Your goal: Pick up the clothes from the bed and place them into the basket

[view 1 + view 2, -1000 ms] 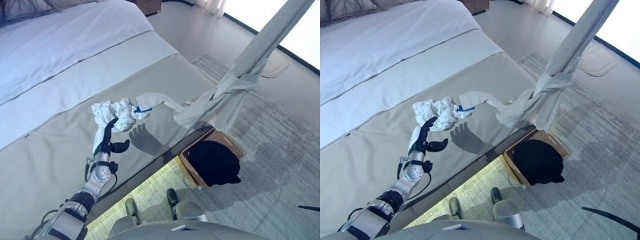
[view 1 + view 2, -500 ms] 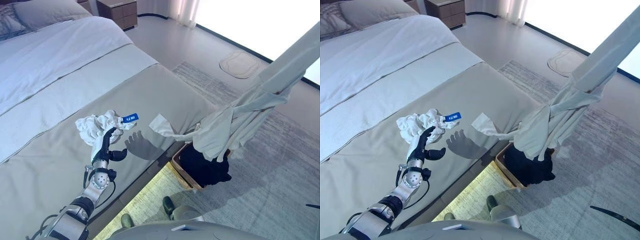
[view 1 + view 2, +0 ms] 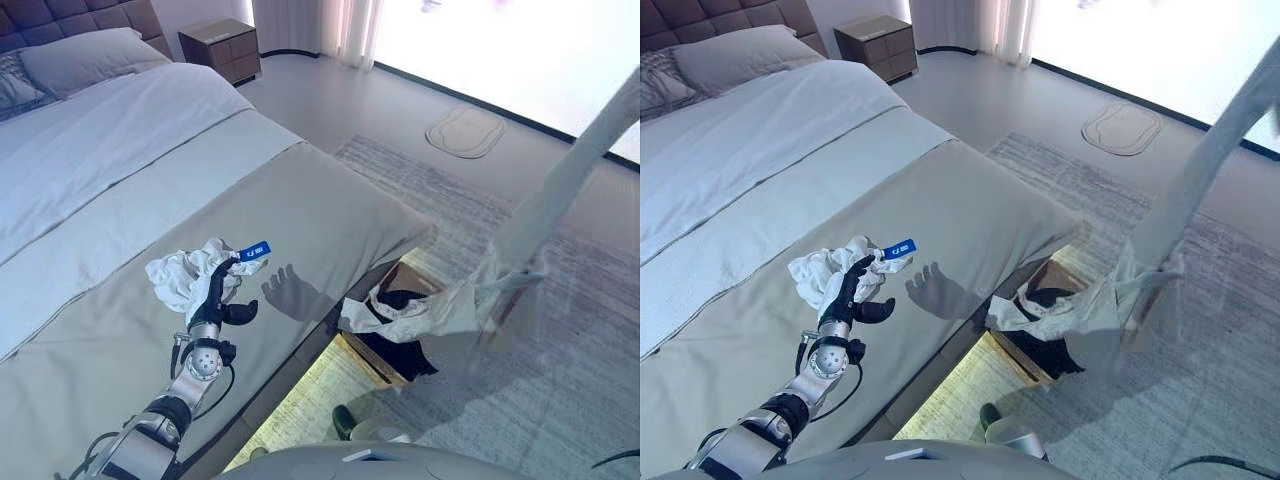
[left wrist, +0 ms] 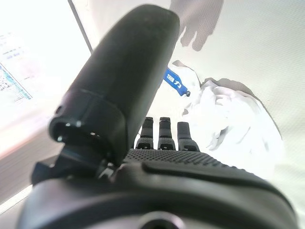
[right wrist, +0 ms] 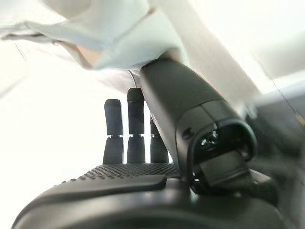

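Observation:
A crumpled white garment (image 3: 180, 275) with a blue tag (image 3: 252, 250) lies on the grey bed (image 3: 330, 200) near its foot edge. My left hand (image 3: 213, 292) is open and hovers above this garment, which the left wrist view shows just past the straight fingers (image 4: 228, 119). A long pale garment (image 3: 560, 180) hangs down from the upper right. Its lower end (image 3: 420, 312) drapes over the brown basket (image 3: 366, 354) on the floor beside the bed, on top of dark clothes (image 3: 400, 352). In the right wrist view my right hand (image 5: 133, 183) has straight fingers, with the pale cloth (image 5: 109, 33) lying over its thumb.
The bed's foot edge runs right beside the basket, with a lit strip (image 3: 300, 400) under it. A grey rug (image 3: 570, 340) covers the floor around the basket. A round mat (image 3: 465, 130) lies further off. A nightstand (image 3: 220, 50) and pillows (image 3: 80, 60) are at the bed's head.
The camera has tilted up. The pale garment has come off the bed and swung over the basket, where its lower end now lies. My left hand has stayed at the white garment.

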Motion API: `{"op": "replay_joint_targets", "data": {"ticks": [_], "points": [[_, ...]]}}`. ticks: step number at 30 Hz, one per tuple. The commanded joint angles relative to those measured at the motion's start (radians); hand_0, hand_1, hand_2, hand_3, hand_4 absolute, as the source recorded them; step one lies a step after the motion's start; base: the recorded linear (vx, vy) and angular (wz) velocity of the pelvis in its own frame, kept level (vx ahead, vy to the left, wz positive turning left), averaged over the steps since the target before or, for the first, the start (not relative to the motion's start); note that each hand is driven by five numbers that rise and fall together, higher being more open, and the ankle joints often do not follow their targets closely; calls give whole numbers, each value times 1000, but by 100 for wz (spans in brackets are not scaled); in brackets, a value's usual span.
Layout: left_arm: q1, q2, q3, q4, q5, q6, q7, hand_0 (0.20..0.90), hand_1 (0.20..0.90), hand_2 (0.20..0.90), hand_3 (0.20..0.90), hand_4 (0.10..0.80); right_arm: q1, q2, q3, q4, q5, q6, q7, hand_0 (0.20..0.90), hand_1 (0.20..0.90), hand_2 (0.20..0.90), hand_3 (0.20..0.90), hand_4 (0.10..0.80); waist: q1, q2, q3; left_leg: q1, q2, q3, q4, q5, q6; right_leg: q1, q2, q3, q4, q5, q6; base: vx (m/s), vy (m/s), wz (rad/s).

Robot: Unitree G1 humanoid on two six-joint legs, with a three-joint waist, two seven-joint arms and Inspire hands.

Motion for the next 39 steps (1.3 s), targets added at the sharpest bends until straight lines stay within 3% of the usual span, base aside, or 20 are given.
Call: {"op": "replay_joint_targets", "data": {"ticks": [1, 8, 11, 29, 30, 31, 34, 39], "points": [[-44, 68, 52, -29, 39, -57, 9, 900, 900, 900, 900, 800, -30, 40, -214, -54, -30, -54, 23, 300, 300, 300, 200, 100, 52, -31, -61, 23, 2, -79, 30, -74, 13, -51, 13, -55, 128, -3, -1, -32, -3, 5], [-43, 61, 74, -48, 48, -50, 14, 900, 900, 900, 900, 800, 243, 214, -355, -177, -96, -12, 42, 300, 300, 300, 200, 100, 43, -16, -42, 27, 1, -73, 24, -76, 17, -57, 13, -49, 129, -2, -2, -41, 5, 2], [-46, 52, 79, -58, 52, -48, 13, 900, 900, 900, 900, 800, 301, 282, -353, -166, -148, -4, 42, 300, 300, 300, 200, 100, 44, -9, -32, 24, -1, -73, 24, -75, 18, -60, 13, -52, 126, 1, -3, -37, 2, 0], [-65, 34, 68, -92, 64, -26, 25, 900, 900, 900, 900, 800, 411, 453, -283, 30, -310, 32, 90, 300, 300, 300, 200, 100, 64, 7, -4, 13, -3, -80, 21, -71, 15, -66, 3, -66, 120, 6, 0, -8, -5, 2], [-66, 32, 65, -92, 65, -25, 27, 900, 900, 900, 900, 800, 410, 459, -275, 44, -289, 8, 95, 533, 533, 533, 472, 372, 67, 7, -3, 13, -3, -81, 20, -70, 15, -65, 2, -68, 119, 7, 0, -3, -21, 3], [-67, 31, 63, -94, 66, -23, 28, 900, 900, 900, 900, 800, 402, 465, -266, 50, -254, 6, 119, 900, 900, 900, 900, 800, 71, 8, -1, 14, -2, -84, 21, -70, 15, -64, 1, -67, 118, 9, 0, 0, 0, 0], [-74, 34, 58, -93, 67, -22, 13, 900, 900, 900, 900, 800, 378, 486, -261, 123, -281, -2, 151, 900, 900, 900, 900, 800, 84, 9, 0, 15, -2, -95, 21, -70, 12, -59, -1, -73, 119, 7, 0, 11, -21, 3], [-73, 42, 52, -90, 59, -18, 16, 900, 900, 900, 900, 800, 384, 443, -228, 123, -432, -46, 93, 900, 900, 900, 900, 800, 88, 7, 4, 12, -3, -98, 20, -68, 13, -61, -5, -79, 123, 6, 4, -2, -14, 10]]}}
